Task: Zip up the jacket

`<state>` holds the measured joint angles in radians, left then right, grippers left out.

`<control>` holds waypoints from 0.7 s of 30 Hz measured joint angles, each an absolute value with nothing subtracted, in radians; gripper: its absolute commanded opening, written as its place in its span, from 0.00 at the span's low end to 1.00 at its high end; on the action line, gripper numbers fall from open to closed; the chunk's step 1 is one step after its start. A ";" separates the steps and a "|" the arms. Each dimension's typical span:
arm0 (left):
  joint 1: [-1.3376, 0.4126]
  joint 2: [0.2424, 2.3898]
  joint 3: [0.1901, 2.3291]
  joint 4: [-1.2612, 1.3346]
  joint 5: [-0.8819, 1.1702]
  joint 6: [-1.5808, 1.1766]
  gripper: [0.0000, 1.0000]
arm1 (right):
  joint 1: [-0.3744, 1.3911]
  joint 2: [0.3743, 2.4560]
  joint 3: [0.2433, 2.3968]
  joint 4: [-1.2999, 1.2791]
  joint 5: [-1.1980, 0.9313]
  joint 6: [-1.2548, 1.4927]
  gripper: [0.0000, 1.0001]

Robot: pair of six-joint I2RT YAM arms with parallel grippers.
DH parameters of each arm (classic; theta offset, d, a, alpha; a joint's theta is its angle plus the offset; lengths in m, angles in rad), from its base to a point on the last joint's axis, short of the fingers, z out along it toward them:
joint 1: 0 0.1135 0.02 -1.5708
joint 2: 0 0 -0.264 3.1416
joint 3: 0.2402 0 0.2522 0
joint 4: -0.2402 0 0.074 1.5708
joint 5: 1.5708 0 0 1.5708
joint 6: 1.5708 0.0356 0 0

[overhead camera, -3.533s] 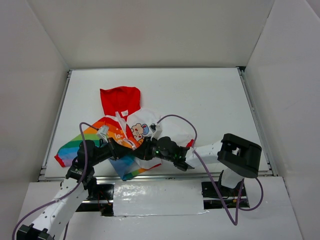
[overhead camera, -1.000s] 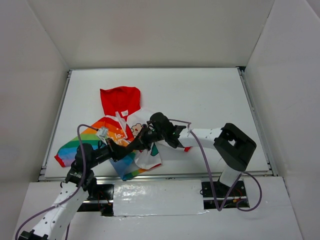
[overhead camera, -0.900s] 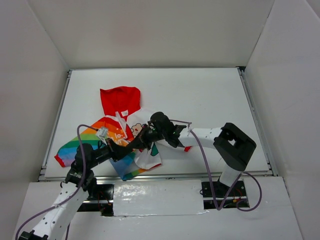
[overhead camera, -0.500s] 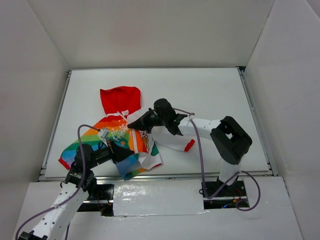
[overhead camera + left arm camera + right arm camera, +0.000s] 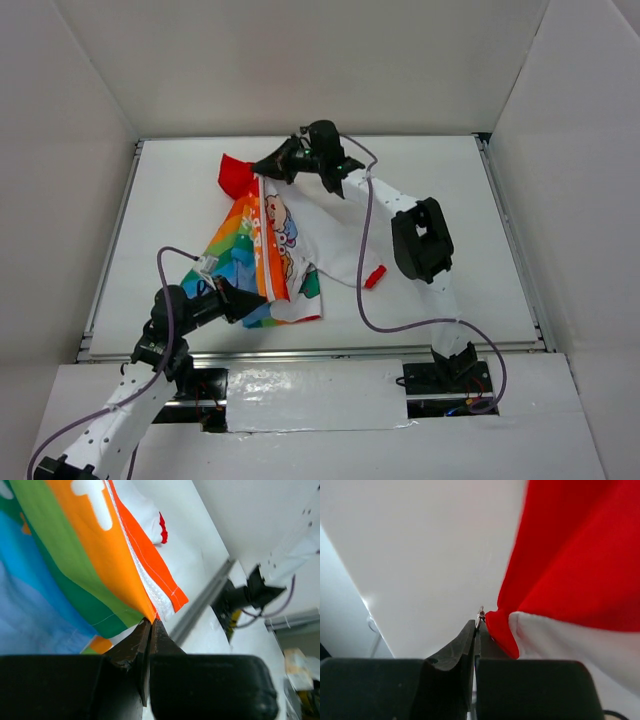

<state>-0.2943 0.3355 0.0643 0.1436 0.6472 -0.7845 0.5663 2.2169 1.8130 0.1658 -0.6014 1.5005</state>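
Between the two grippers stretches the small child's zip jacket, rainbow-striped and white cloth with a red hood. Left gripper pinches its bottom hem; right gripper is clamped on the metal zip pull at the collar. Zipping looks done; only letting go remains.

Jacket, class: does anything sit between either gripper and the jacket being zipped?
Nothing visible does. The left gripper is shut on the jacket at its bottom hem, beside the white zip tape. The right gripper is shut on a small metal piece at the top edge by the red hood.
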 measured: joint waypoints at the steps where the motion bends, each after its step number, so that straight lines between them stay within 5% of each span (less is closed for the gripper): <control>1: -0.294 0.340 0.065 0.154 0.619 -0.783 0.00 | 0.553 2.251 1.895 0.125 -0.635 1.459 0.00; 8: -0.292 0.422 0.112 0.202 0.499 -0.759 0.00 | 0.535 2.320 2.196 -0.055 -0.716 1.201 0.00; 21: -0.311 0.711 0.252 0.253 0.329 -0.752 0.01 | 0.461 2.278 2.255 -0.154 -0.716 0.984 0.00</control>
<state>-0.3115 0.7109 0.2516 0.2531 0.3294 -0.7525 0.4606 2.2776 2.2551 -0.1543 -0.7158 0.9844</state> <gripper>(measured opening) 0.122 0.009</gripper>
